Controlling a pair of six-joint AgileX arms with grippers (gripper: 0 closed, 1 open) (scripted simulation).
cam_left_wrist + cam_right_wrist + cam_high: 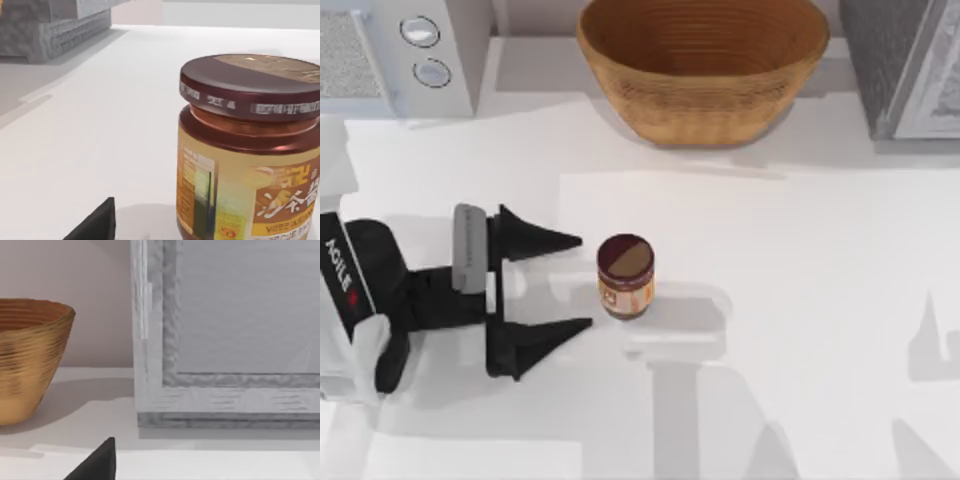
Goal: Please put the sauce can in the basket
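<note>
The top view looks straight down on the counter (800, 300). The left wrist view sits low, very near the sauce can (250, 150). The right wrist view faces the basket (27, 355), shared with the top view.

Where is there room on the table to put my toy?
Bare table right of the can, up to the basket. Crowded on the left, where the open left gripper faces the can.
</note>
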